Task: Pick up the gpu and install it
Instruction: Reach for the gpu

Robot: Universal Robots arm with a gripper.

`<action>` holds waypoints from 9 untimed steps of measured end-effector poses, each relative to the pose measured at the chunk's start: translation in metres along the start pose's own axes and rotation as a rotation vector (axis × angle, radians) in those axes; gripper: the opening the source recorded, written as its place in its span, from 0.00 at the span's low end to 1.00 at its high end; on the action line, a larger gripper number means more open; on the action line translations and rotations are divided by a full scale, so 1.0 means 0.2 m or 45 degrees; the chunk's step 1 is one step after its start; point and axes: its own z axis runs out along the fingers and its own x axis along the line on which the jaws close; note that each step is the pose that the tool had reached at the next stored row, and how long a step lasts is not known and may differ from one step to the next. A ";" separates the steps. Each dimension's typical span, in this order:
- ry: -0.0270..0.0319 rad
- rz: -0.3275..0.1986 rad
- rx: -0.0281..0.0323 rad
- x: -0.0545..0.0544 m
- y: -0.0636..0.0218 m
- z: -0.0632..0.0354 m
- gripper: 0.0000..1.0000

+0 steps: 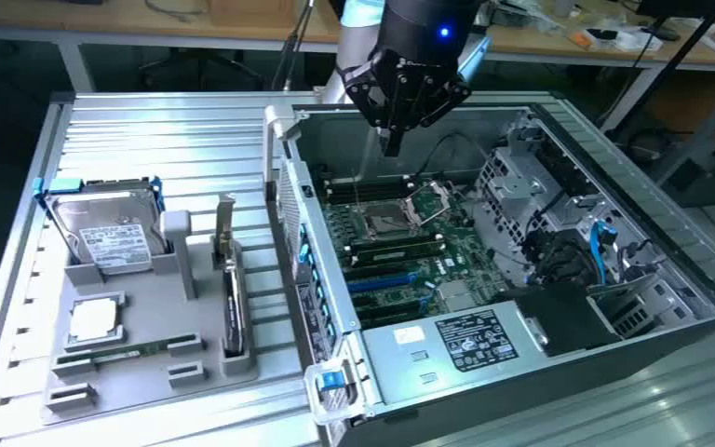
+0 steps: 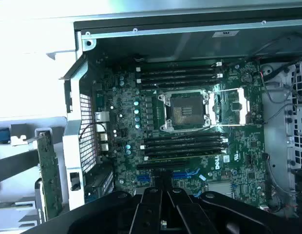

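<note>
Exterior view, end effector: the end effector (image 1: pixel 393 140) hangs over the far part of the open computer case (image 1: pixel 674 279), fingers pinched together into one point and carrying nothing.
Exterior view, gpu: the gpu (image 1: pixel 232 312) stands on its long edge in a grey holder tray (image 1: pixel 146 396) on the ribbed counter (image 1: pixel 146 140), outside the case and untouched.
Exterior view, direction: the card lies toward the exterior view's left of the end effector, lower down, nearer the camera and across the case's side wall; they are well apart.
Exterior view, long axis: it runs from far to near, roughly along that side wall, with the silver bracket rising at the far end.
Exterior view, neighbours: a hard drive (image 1: pixel 112 237) sits in the same tray, further to the exterior view's left.
Wrist view, end effector: the closed end effector (image 2: pixel 163 187) points at the motherboard (image 2: pixel 126 122), near its blue slots and short of the empty CPU socket (image 2: pixel 184 109).
Wrist view, gpu: the gpu (image 2: pixel 49 180) shows edge-on beyond the case's perforated end wall (image 2: pixel 85 122), on the side away from the socket.
Judgement: one arm works here, and the card's thin upper edge looks like the face to approach.
</note>
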 end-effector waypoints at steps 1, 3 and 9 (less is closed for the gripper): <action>0.0000 0.000 0.0000 0.00 0.000 0.000 0.11; 0.0000 0.000 0.0000 0.00 0.000 0.000 0.11; -0.0001 0.000 -0.0001 0.00 0.000 0.000 0.11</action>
